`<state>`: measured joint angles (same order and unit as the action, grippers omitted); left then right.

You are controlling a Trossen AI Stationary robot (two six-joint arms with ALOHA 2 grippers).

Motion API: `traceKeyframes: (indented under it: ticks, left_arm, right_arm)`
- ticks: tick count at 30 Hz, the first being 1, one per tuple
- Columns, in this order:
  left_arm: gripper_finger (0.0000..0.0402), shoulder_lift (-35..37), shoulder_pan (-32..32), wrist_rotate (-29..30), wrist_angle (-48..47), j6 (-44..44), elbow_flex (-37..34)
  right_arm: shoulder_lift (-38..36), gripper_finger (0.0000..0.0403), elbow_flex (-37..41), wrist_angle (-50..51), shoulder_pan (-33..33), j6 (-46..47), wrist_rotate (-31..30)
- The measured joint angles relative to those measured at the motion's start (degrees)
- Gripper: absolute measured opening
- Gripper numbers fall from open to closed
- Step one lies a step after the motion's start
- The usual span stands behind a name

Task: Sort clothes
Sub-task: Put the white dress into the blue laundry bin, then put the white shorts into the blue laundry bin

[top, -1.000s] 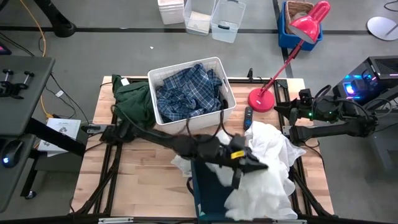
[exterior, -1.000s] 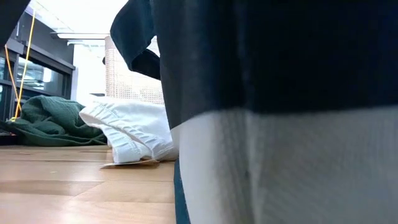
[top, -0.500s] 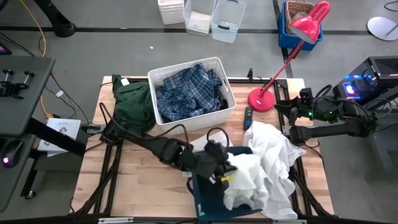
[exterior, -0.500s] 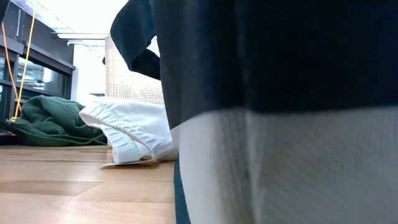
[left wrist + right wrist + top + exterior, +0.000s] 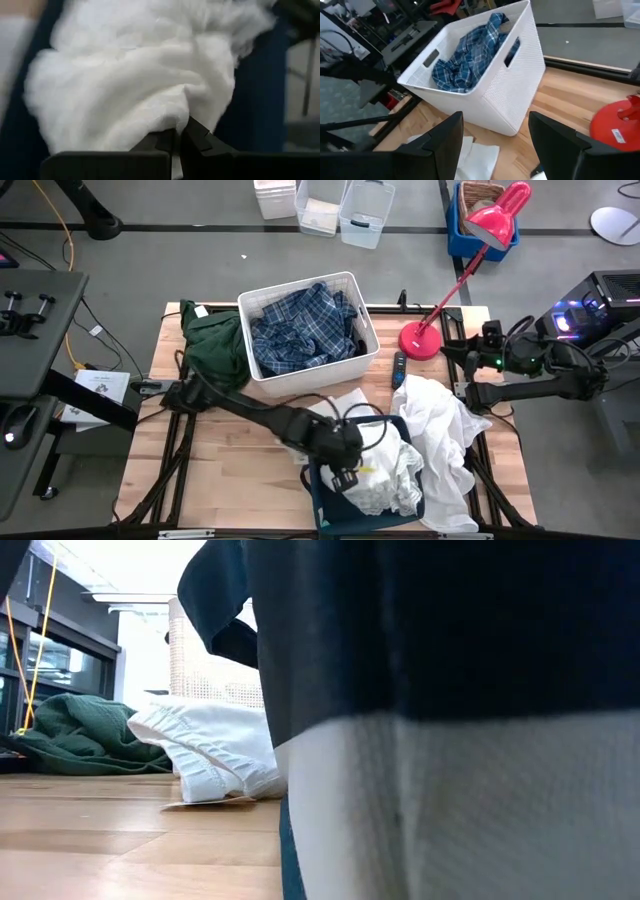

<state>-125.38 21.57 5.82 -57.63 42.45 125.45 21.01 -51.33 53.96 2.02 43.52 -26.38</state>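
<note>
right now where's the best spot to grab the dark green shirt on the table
Grip the dark green shirt on the raised fold at the top of its heap, coming straight down from above. It lies bunched on the table against the white bin, so the bin blocks that side; the bunched crest gives loose fabric to pinch.

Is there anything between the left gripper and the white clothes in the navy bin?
Nothing visible. The left gripper is shut on the white garment over the navy fabric bin; no gap remains. The right gripper waits open at the table's right side.
</note>
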Motion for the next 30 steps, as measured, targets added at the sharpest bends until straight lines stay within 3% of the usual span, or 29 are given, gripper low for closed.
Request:
traceKeyframes:
  ticks: [7, 15, 20, 26, 28, 30]
  left_arm:
    - [0.0035, -4.5, -1.0, -1.2, -1.0, 2.3, -0.1]
    - [0.0141, -2.5, -0.6, -1.4, 0.1, -1.0, 5.2]
    - [0.0204, -1.0, 1.7, -3.5, -8.8, -1.8, 9.5]
    - [0.0249, 0.0, 5.3, 0.4, -24.0, -2.3, 9.4]
    - [0.0253, -0.1, 6.8, 5.6, -32.4, -2.7, 9.3]
    - [0.0254, 0.6, 8.2, 11.7, -31.9, -4.2, 7.8]
  right_arm:
    - [2.4, 0.022, 0.0, -3.0, 0.0, -0.6, 5.1]
    - [6.2, 0.022, 0.0, -4.4, 0.0, -2.6, 6.9]
    - [7.6, 0.022, 0.0, -4.7, 0.0, -4.8, 9.3]
    - [7.9, 0.022, 0.1, -5.0, 0.0, -4.3, 10.0]
    - [8.0, 0.022, 0.1, -5.6, 0.0, -3.0, 10.2]
    - [8.3, 0.022, 0.1, -6.1, 0.0, -1.7, 10.3]
